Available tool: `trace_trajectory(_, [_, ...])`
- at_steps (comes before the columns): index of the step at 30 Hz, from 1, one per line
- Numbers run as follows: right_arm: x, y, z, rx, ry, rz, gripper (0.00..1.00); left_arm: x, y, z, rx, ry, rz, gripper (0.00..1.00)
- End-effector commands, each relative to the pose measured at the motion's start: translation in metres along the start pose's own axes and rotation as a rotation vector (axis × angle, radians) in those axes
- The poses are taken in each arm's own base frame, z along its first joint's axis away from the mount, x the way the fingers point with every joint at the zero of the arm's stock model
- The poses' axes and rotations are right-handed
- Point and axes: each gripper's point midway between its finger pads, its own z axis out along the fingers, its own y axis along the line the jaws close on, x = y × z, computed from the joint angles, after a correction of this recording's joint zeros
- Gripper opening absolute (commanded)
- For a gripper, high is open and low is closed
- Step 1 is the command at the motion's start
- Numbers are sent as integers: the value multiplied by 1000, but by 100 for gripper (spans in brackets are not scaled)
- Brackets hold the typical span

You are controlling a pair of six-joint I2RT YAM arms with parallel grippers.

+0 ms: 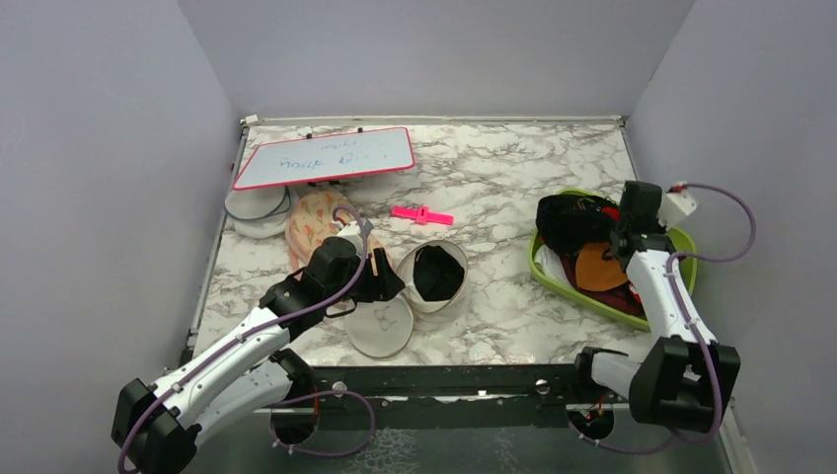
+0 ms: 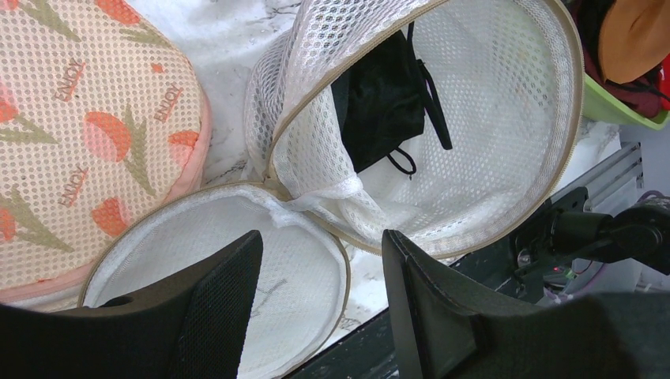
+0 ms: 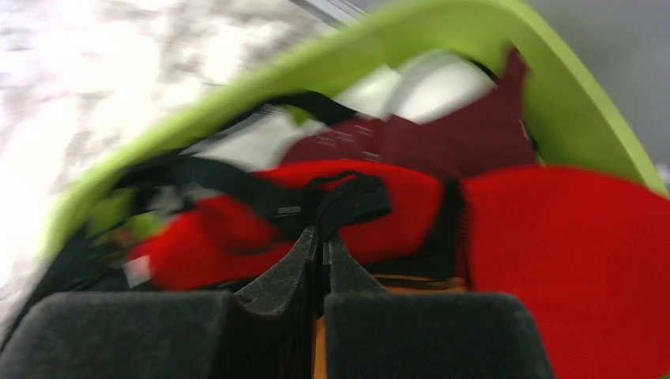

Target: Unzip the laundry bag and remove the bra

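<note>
The laundry bag (image 1: 381, 331) lies unzipped on the tabletop (image 1: 494, 178), one half flat and the other tilted up. The bra (image 2: 379, 103) sits inside the tilted half, straps hanging. The left claw (image 2: 320, 264) hovers over the hinge between the halves, jaws apart, gripping nothing. A peach floral pouch (image 2: 87, 118) lies just beside the bag. The right claw (image 3: 322, 237) is closed over garments in the green basket (image 1: 553, 278); whether it pinches fabric cannot be told.
</note>
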Motion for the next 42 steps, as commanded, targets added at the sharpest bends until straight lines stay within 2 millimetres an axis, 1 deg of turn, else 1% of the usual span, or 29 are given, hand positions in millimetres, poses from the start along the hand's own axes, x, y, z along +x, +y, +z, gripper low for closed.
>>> trace_trajectory(1, [53,-58,31,191,136,340,1,-9,-11,-9,39,-18,11,51])
trace_trajectory(2, [55,-71,34,220,128,376,1,-9,-11,-9,42,-16,11,51])
trace_trajectory(3, [54,-79,34,245,107,392,1,-8,-12,-10,44,-14,11,51])
trace_trajectory(6, [44,-98,36,329,40,362,1,-7,-14,-12,51,-5,21,51])
trace_trajectory(9, [47,-104,36,350,28,337,1,-7,-14,-15,49,0,37,51])
trace_trajectory(10, [51,-106,34,341,24,331,4,-8,-13,-15,48,-3,41,51])
trace_trajectory(11, [48,-105,32,322,12,328,7,-8,-13,-15,47,-4,43,51])
trace_trajectory(13, [33,-102,24,287,-30,329,15,-8,-13,-15,45,-5,45,51])
trace_trajectory(15, [17,-101,15,279,-53,345,41,-8,-13,-14,48,1,48,51])
trace_trajectory(17, [2,-97,7,261,-60,364,58,-6,-14,-14,54,8,52,51])
trace_trajectory(18, [-7,-94,2,245,-68,375,63,-6,-15,-15,57,8,53,51])
trace_trajectory(20, [-31,-84,-11,178,-100,380,69,-6,-15,-15,62,8,55,51])
trace_trajectory(22, [-60,-72,-29,86,-154,378,75,-6,-16,-16,67,7,59,51])
trace_trajectory(23, [-74,-63,-39,27,-168,382,80,-6,-16,-17,70,6,61,51])
trace_trajectory(24, [-81,-46,-48,-50,-152,373,84,-5,-16,-17,70,8,62,51])
trace_trajectory(26, [-87,4,-62,-276,-94,299,90,-5,-15,-17,69,6,63,51])
trace_trajectory(28, [-74,41,-76,-414,6,254,91,-4,-13,-17,63,2,59,51])
trace_trajectory(30, [-62,71,-93,-526,47,192,91,-6,-13,-17,57,-3,59,51])
trace_trajectory(31, [-57,89,-105,-611,61,146,91,-6,-13,-16,57,-2,57,51])
trace_trajectory(33, [-45,132,-137,-859,97,55,90,-7,-13,-17,56,-8,54,51])
trace_trajectory(35, [-18,164,-164,-1077,202,-26,86,-7,-12,-17,50,-14,48,51])
trace_trajectory(36, [-1,175,-173,-1162,269,-59,86,-8,-12,-17,48,-17,49,51])
trace_trajectory(39, [45,191,-192,-1317,447,-145,83,-9,-12,-17,46,-19,47,51])
trace_trajectory(40, [60,194,-198,-1349,485,-170,83,-9,-13,-17,47,-19,47,51])
trace_trajectory(42, [88,190,-205,-1398,582,-210,83,-9,-12,-17,45,-17,44,51])
